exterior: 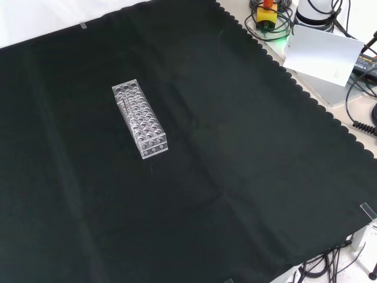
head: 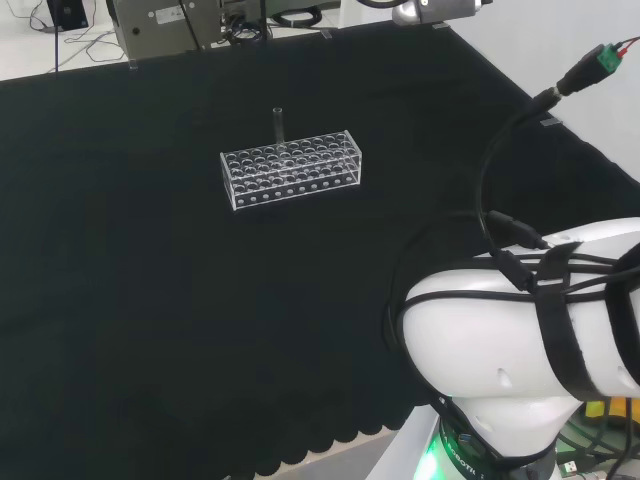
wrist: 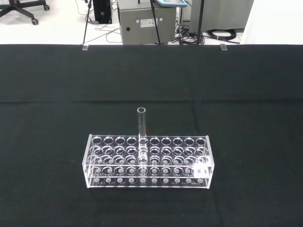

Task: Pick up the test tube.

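1. The arm (head: 530,340) shows in the head view as big white links at the lower right, standing over the near corner of the bench.
2. Black cables (head: 500,215) run along the links, held down by black straps (head: 560,330).
3. A green light (head: 432,462) glows at the arm's base, low in the head view.
4. In the front view the arm's base (exterior: 315,12) stands at the top right.

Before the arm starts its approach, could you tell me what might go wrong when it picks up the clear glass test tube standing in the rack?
The clear glass test tube is thin and faint against the black cloth, so the hand could miss it. It stands upright in the clear plastic rack; a slanted pull might jam it and lift or tip the rack.
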`<state>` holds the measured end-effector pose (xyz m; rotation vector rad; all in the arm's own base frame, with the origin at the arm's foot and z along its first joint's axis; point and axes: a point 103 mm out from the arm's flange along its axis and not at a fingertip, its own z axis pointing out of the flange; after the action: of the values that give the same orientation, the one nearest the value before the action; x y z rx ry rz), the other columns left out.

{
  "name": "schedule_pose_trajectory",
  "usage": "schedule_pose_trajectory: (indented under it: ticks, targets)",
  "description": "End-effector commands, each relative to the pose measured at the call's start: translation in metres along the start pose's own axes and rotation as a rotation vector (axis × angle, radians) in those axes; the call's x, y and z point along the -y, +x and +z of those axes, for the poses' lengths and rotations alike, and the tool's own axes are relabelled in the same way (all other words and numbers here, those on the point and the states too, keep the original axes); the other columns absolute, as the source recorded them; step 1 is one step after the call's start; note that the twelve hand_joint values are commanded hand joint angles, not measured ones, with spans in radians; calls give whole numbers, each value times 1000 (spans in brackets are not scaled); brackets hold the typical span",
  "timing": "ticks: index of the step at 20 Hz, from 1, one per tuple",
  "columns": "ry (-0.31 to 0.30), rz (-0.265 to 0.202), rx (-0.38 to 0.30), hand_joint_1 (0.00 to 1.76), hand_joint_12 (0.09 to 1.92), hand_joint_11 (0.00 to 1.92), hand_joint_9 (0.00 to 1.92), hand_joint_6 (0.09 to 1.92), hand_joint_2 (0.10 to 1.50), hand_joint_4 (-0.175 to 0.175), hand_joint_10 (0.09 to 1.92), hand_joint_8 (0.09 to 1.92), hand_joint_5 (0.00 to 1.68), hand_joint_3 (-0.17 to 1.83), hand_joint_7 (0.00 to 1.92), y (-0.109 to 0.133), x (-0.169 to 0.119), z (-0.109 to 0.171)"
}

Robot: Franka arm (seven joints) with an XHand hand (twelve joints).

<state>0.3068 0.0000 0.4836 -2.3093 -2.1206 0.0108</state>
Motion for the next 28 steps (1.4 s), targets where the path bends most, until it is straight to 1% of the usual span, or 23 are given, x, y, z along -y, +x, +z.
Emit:
schedule_pose_trajectory:
  ticks: [1,4,8,10,14,16,18,21,23,28]
  targets:
    - [-6,-5,10,603,1477,0,0,87,1049,-44,771,393,39,-107,0,1,-1,1]
    - [2,-22,3,550,1446,0,0,87,1081,-54,716,347,17,-94,0,6,-7,5]
    - [19,-35,-15,544,1439,0,0,87,1086,-55,715,363,18,-94,0,12,-20,11]
    - [28,-41,-31,547,1452,0,0,87,1087,-57,754,440,32,-98,0,13,-28,16]
    - [41,-51,-65,582,1560,0,21,87,1094,-69,916,753,100,-122,8,16,-49,27]
    - [48,-51,-79,617,1596,7,59,87,1095,-78,956,843,140,-134,58,18,-61,33]
    - [63,-52,-82,661,1604,32,99,87,1095,-90,966,888,181,-148,106,20,-75,41]
    - [103,-52,-71,709,1601,67,144,87,1098,-101,966,912,223,-166,141,22,-96,53]
    - [123,-52,-63,722,1598,77,155,87,1102,-104,965,916,235,-172,148,22,-110,62]
    - [187,-48,-75,731,1594,84,174,87,1106,-107,964,919,248,-175,153,20,-144,84]
